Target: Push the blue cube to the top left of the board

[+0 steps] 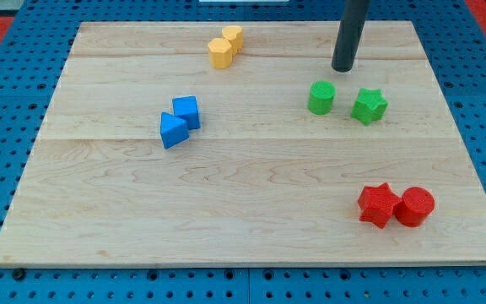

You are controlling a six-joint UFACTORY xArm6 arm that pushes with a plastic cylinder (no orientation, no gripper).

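1. The wooden board (251,228) lies on a blue pegboard desk (7,101), filling most of it.
2. The rod comes down from the desk's top edge; my tip (342,67) rests on the board near its top right, just above the green cylinder (321,97) and green star (369,105). It has no jaws to open or close.
3. The red star (378,204) and red cylinder (414,206) touch near the bottom right corner.
4. The blue cube (187,111) sits left of centre, touching a blue wedge (172,130), well apart from my tip.
5. Two yellow blocks (225,46) stand touching by the top edge.
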